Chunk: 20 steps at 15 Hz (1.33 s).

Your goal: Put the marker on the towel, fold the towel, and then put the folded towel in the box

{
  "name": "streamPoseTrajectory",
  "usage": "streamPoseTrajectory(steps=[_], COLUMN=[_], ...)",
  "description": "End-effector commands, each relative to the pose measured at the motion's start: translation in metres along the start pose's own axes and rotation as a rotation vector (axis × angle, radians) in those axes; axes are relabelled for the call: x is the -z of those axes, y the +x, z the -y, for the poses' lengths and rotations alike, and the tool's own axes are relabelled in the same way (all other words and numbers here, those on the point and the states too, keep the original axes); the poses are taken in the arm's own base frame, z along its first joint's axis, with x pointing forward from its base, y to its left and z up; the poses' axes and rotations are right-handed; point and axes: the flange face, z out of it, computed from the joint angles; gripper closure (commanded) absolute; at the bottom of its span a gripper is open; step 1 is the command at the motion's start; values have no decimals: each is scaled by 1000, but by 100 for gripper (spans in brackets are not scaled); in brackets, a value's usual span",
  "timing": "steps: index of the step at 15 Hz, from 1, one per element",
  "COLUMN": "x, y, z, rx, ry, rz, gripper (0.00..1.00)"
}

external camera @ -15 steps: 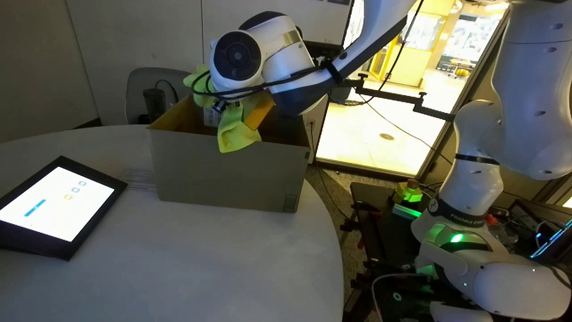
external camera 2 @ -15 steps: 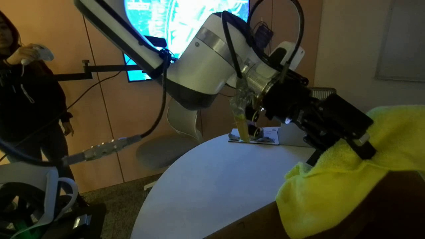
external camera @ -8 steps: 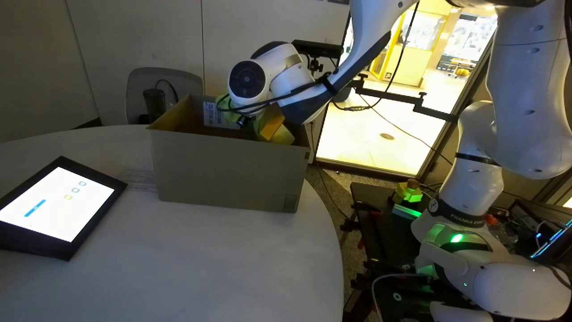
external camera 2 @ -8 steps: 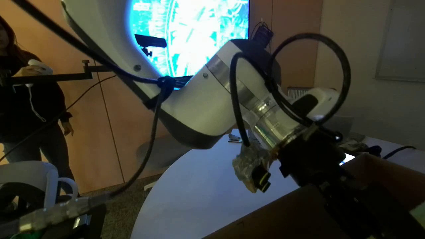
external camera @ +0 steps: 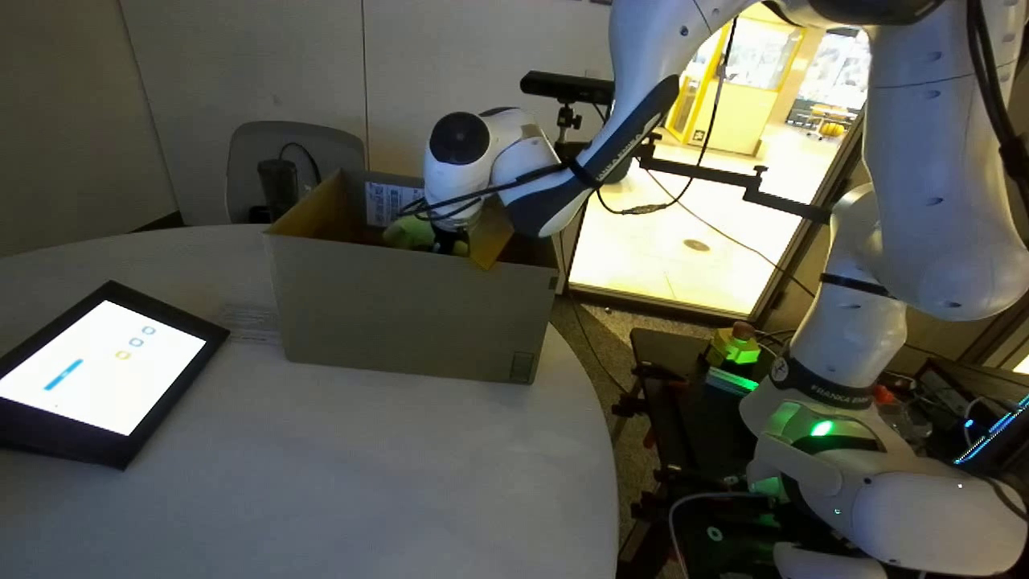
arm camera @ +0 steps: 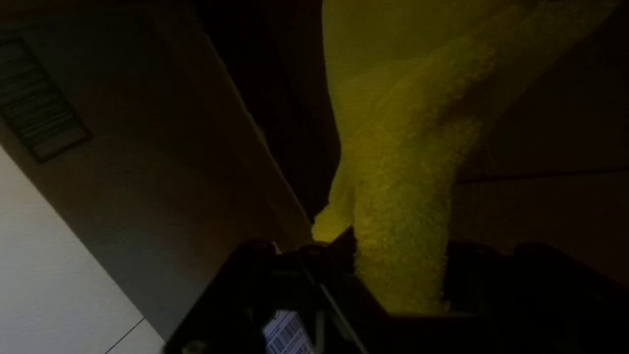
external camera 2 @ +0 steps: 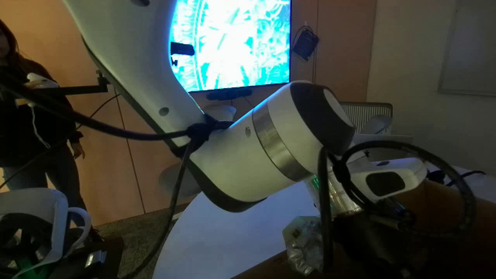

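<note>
The cardboard box stands open on the table in an exterior view. My gripper is down inside it, mostly hidden behind the near wall. A bit of the yellow-green towel shows beside the wrist, below the rim. In the wrist view, the bunched towel fills the space between the dark fingers of my gripper, which is opening. The box wall runs along the left of that dark view. In an exterior view, the gripper is in deep shadow over the box interior. The marker is out of view.
A tablet-like device with a lit screen lies on the round white table, left of the box. A chair stands behind the table. A person stands far left. A cable loop hangs around my wrist.
My gripper has moved down into the box with the towel. The towel hung over the near rim earlier and now lies mostly below it. The wrist has turned more upright.
</note>
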Motion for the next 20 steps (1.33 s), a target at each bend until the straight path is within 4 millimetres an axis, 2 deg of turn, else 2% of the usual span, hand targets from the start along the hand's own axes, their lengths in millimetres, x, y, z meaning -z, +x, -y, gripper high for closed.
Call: streamPoseTrajectory(steps=[1,8,9,11,13,20], x=[-9,15,23,39,65,180], y=[-5,-4,-4,-4,-2,-1], z=[3,-2,-3,-5,-9,-19], rx=[11,10,9,6,0,18], ry=[68,67,65,65,46,35], rz=[35,14,9,-13,-57,-278], gripper=[60,4,0,0,0,0])
